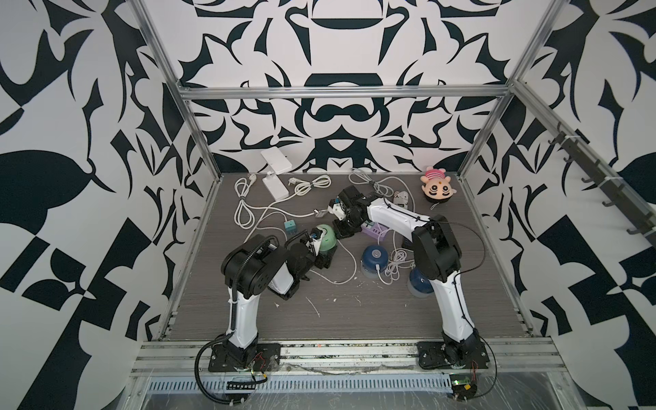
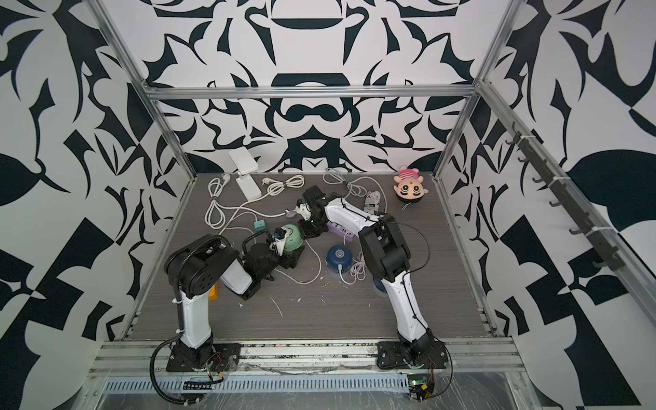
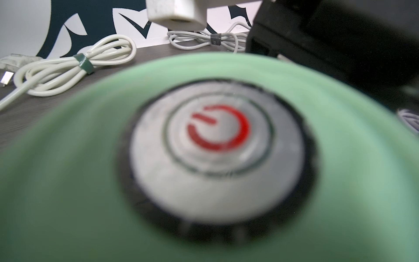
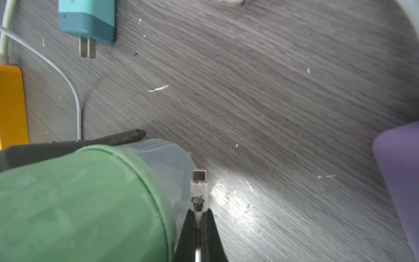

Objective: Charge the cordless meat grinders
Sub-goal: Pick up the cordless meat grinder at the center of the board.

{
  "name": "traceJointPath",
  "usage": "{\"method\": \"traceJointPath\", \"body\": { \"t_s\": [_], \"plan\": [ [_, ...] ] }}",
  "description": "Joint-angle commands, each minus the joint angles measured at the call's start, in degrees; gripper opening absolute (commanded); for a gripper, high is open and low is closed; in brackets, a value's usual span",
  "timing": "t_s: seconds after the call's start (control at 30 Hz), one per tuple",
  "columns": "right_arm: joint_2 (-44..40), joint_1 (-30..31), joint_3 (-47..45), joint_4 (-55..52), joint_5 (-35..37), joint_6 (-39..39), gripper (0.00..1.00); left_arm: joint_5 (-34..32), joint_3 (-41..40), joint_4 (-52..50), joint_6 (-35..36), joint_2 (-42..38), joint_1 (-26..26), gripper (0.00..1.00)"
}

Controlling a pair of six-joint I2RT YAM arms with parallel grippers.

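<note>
Scuffed grey wood-grain table (image 1: 355, 319), enclosed by black-and-white patterned walls (image 1: 337, 53).

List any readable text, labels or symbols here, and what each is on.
Red power symbol, no letters: grey button of the mint green grinder.
Marks on the grey cable band: too small to read.
Print on the black-and-white can: too blurred.
Smudge on the white cable plug: illegible.
No words read clearly.
</note>
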Motion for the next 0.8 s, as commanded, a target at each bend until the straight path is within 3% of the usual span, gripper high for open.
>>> {"method": "traceJointPath", "body": {
  "t_s": [0.0,0.33,0.57,0.77],
  "plan": [
    [-5.9,1.0,-0.2,-0.3,0.1,0.4,0.0,0.2,-0.1,2.2,-1.8,-0.5,-0.2,0.76],
    [-18.9,1.9,-6.1,-5.0,13.4,1.1,0.0,-2.9,-0.7,-5.0,-2.5,-10.9,-0.5,0.67],
    [-27.0,7.8,-7.7,-10.3,20.4,0.0,0.0,-11.4,3.4,-22.2,6.4,-22.2,-3.9,0.65],
    [-32.1,12.4,-8.2,-11.5,22.5,2.4,0.0,-15.7,5.4,-29.7,11.1,-28.9,-4.9,0.62]
  ]
}}
